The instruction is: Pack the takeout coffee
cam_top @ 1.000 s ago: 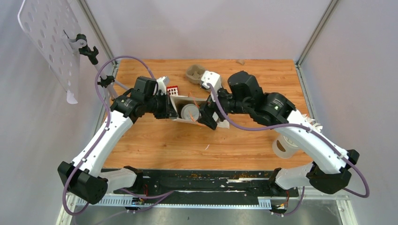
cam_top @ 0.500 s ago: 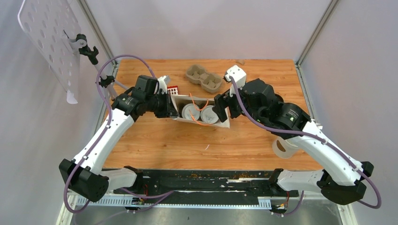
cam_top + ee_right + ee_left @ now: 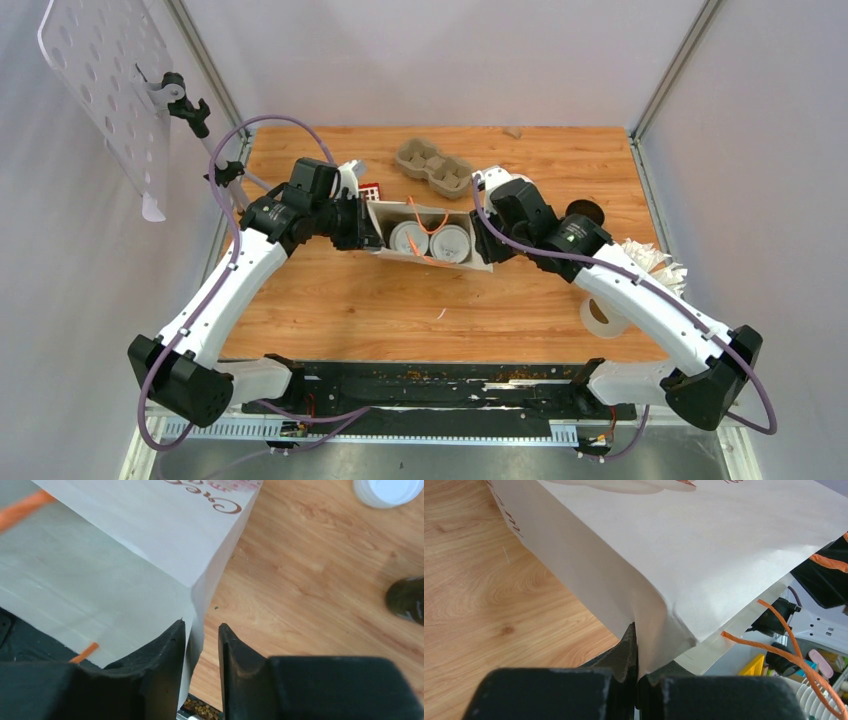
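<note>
Paper bag (image 3: 455, 265) is holding both cups (image 3: 408, 240), likely light yet spillable, so gripping its end folds is seeming safest; left gripper (image 3: 636, 640) is pinching one, right gripper (image 3: 200, 630) is straddling the other, narrow, unclamped.

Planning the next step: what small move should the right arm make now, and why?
Probably close the right end effector on the edge of the white paper bag: its open jaws straddle that edge, while the left end effector pinches the opposite edge.
</note>
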{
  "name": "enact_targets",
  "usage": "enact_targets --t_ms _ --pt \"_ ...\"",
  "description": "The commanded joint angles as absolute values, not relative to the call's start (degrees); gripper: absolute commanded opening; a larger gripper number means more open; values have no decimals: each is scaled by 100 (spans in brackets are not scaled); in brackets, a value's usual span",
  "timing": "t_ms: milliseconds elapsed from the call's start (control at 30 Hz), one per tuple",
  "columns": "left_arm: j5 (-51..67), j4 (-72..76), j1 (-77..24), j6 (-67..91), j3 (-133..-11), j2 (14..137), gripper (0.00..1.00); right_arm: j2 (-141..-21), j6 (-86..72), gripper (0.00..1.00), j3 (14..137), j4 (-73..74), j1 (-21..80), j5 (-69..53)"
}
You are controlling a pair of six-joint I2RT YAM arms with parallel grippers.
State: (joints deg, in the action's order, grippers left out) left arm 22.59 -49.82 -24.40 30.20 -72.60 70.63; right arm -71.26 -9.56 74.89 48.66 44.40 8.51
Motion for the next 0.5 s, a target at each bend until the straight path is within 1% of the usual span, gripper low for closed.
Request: enact_targets --t_ms 0,33,133,200,267,333,467 --pt "2588 -4712 -2467 2965 -7291 7005 3 -6888 -1308 20 7392 4579 4337 599" --pt "2639 -4721 -2469 2954 -7276 7001 3 -6854 -1311 13 7410 4638 4341 590" --pt "2794 -4603 -2499 3025 -7093 6915 5 -6705 -1378 0 7317 4780 4333 505" --pt "2819 -4438 -2556 3094 -6884 6807 9 -6567 -1444 0 7154 4858 4340 392" --pt "2859 -4279 -2591 3192 -6632 6683 19 -6382 -1641 0 7015 4977 4340 431" --pt "2918 -4239 -2608 3242 -6534 6559 26 -6149 -1793 0 6891 4978 4340 425" --pt "3043 -4371 -2615 2997 -6750 6404 40 -5801 -1850 0 6499 4773 4341 312"
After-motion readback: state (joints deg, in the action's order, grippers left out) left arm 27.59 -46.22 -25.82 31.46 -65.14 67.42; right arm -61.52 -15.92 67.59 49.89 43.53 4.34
